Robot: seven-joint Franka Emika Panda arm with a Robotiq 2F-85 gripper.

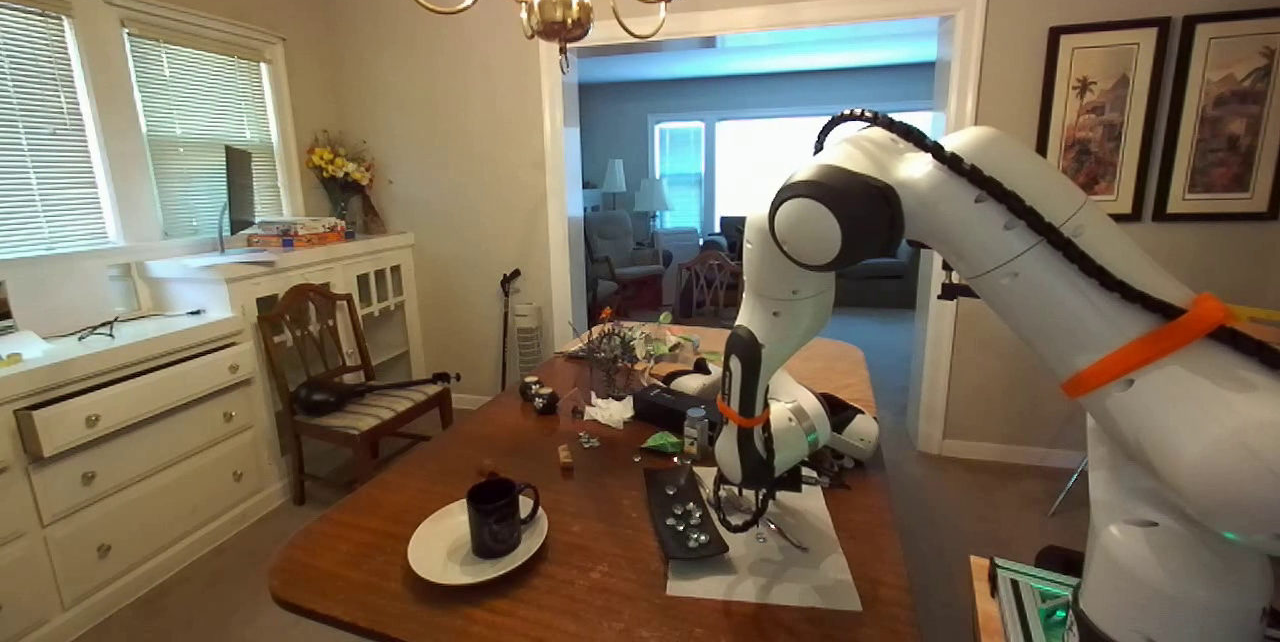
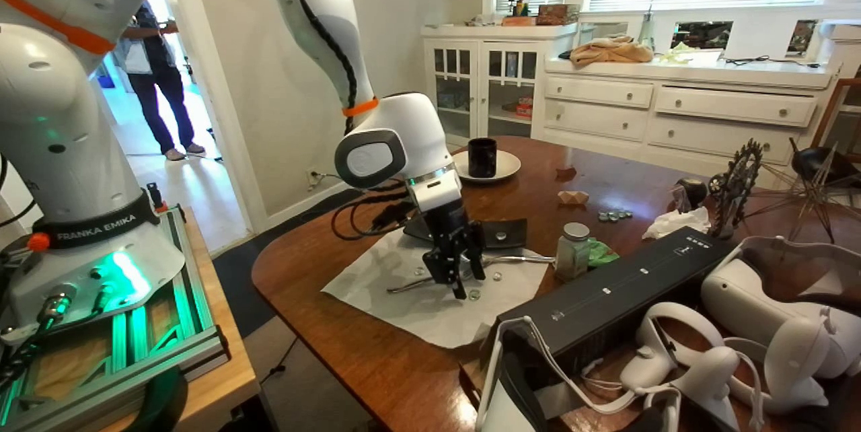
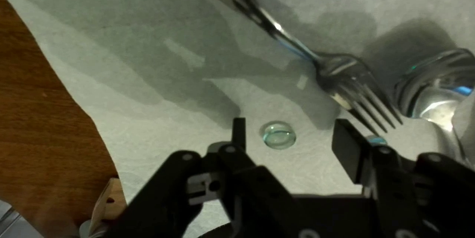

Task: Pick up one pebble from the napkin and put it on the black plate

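On the napkin (image 1: 760,587), free room is found around a clear pebble (image 3: 279,136), between the parted fingers (image 3: 349,152) of the gripper (image 3: 289,138). Across the napkin, the way is broken by a fork (image 3: 334,68) and a spoon (image 3: 438,108). Along the napkin's edge, the black plate (image 2: 516,233) is partly taken up by pebbles (image 1: 692,510); near the napkin, passage is blocked by a jar (image 2: 572,254) and a black box (image 2: 619,291).

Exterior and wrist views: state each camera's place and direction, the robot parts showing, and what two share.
In an exterior view: sits with the mug close, facing a door frame; the arm is at picture right.
In an exterior view: sits with the mug far off, facing white drawers; base at picture left, gripper over the napkin.
Wrist view: wrist-mounted, looking down at a pebble; spread fingers show at the bottom.
Both exterior views share mug, napkin and black plate.
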